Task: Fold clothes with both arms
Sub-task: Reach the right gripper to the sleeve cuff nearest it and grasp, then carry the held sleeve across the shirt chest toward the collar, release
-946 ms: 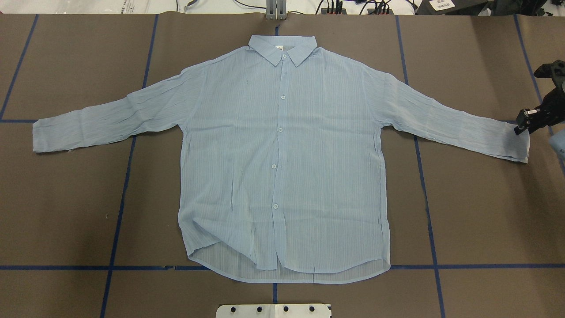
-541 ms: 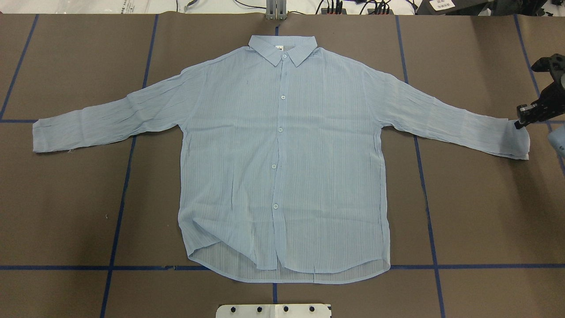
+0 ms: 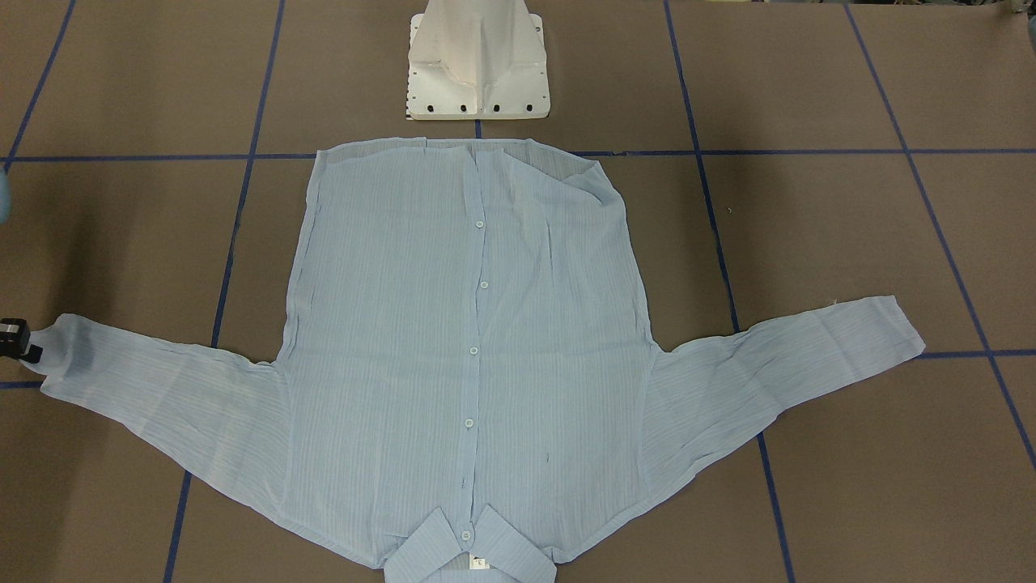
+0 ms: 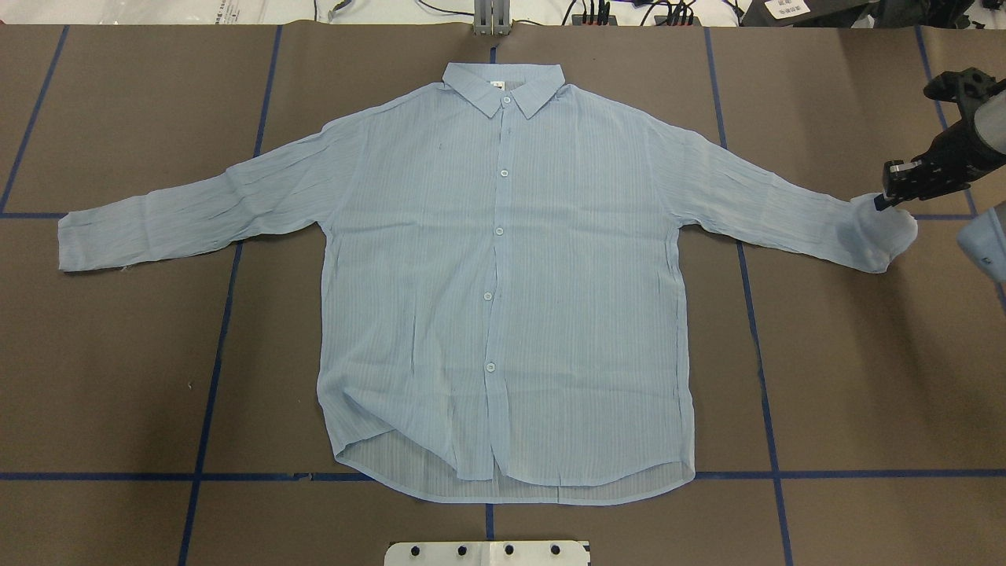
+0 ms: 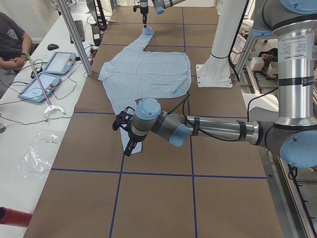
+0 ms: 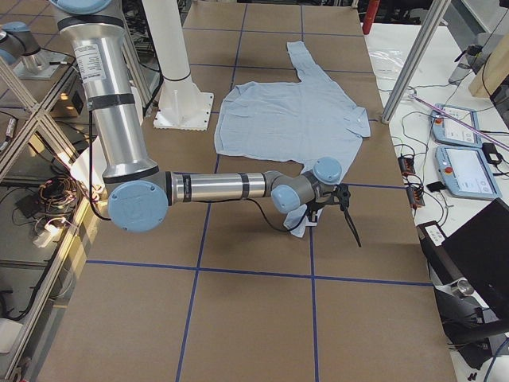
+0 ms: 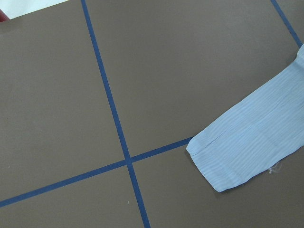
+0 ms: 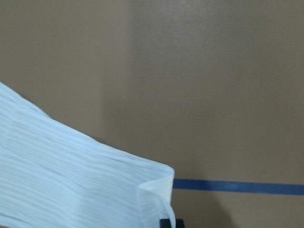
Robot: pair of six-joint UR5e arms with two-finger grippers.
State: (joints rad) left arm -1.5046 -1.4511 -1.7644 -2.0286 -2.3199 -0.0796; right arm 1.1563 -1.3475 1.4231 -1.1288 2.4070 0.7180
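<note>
The shirt (image 4: 503,299) lies face up and buttoned on the brown table (image 4: 118,377), collar away from the robot, both sleeves spread out to the sides.

The right gripper (image 4: 883,200) has its jaws closed on the very end of the right cuff (image 4: 884,236), which hangs raised off the table. The bite looks shallow. On fabric this thin, the cuff could slide out once the sleeve's weight comes onto it.

The left gripper (image 5: 128,144) hovers near the left cuff (image 7: 237,156), which lies flat and ungripped. Whether its jaws are open I cannot tell, because only the side view shows them.

With 1 sleeve held and the other free, a hard pull could drag the body sideways and rumple it. The flat left cuff may also be hard to pick up — the fingers could skid over it or catch only 1 layer.

Counted:
- 1 shirt
- 2 sleeves
- 5 white buttons (image 4: 498,230) showing
- 2 arms
- 1 white pedestal base (image 3: 477,65)
</note>
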